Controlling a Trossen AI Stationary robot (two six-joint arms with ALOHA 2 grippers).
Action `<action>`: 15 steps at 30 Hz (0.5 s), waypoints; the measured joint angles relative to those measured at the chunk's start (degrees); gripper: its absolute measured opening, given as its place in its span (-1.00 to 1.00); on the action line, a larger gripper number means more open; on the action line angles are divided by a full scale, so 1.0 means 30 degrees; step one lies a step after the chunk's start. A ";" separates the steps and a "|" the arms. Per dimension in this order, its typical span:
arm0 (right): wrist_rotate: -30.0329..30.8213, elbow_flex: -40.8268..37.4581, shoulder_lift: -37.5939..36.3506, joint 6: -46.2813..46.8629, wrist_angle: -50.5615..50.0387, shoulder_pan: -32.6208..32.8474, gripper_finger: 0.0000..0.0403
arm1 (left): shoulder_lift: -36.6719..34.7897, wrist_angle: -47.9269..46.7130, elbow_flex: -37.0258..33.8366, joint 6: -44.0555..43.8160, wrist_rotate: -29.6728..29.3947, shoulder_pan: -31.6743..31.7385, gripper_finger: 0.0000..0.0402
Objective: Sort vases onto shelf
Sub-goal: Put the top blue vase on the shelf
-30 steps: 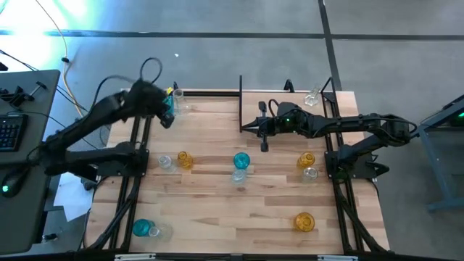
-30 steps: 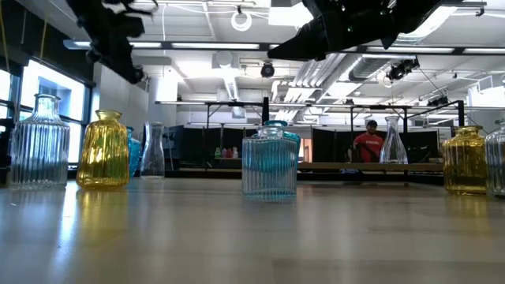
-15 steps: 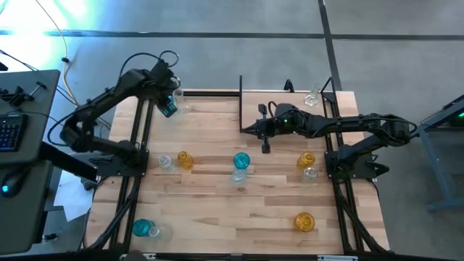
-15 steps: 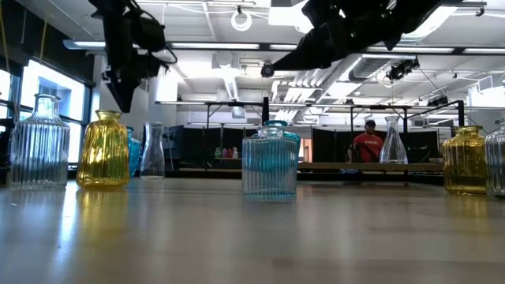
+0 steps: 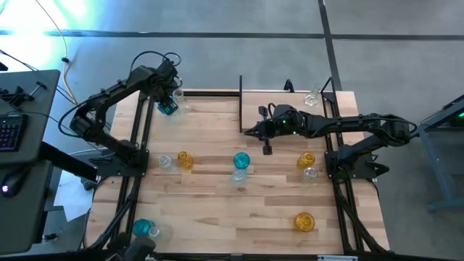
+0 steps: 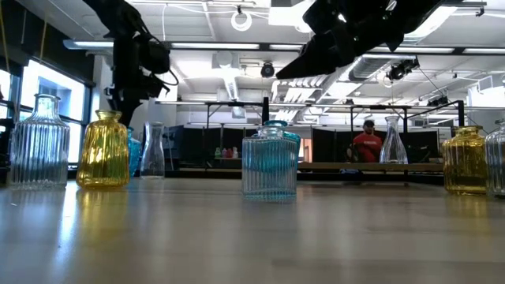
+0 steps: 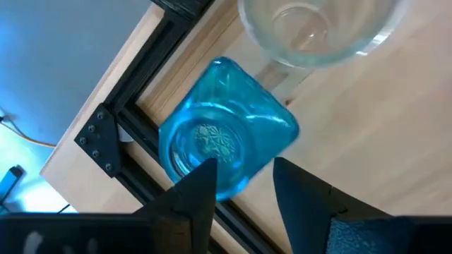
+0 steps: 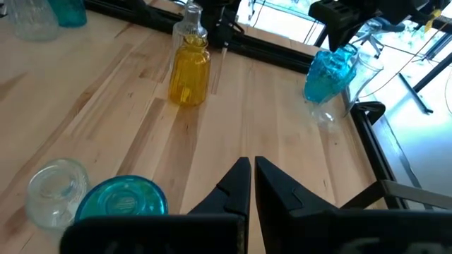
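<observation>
The left gripper [image 7: 244, 176] is hovering with parted jaws over a blue vase [image 7: 226, 137] at the table's back corner, while the right gripper [image 8: 251, 180] is waiting closed mid-table.

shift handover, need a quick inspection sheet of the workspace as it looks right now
surface: wooden table, vases scattered on it
job's things: teal vase beside clear vase at far left corner; shelf holds one clear vase
clutter: nothing seen
grippers: left gripper open over the teal vase; right gripper shut, empty, above mid-table
cables: looped on left arm
surroundings: keyboard left; person in red beyond
</observation>
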 joint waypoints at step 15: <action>0.0000 0.0000 0.0000 0.0000 -0.0126 0.0000 -0.98 | 0.0413 -0.1396 0.0032 0.1319 -0.0236 0.0682 -0.91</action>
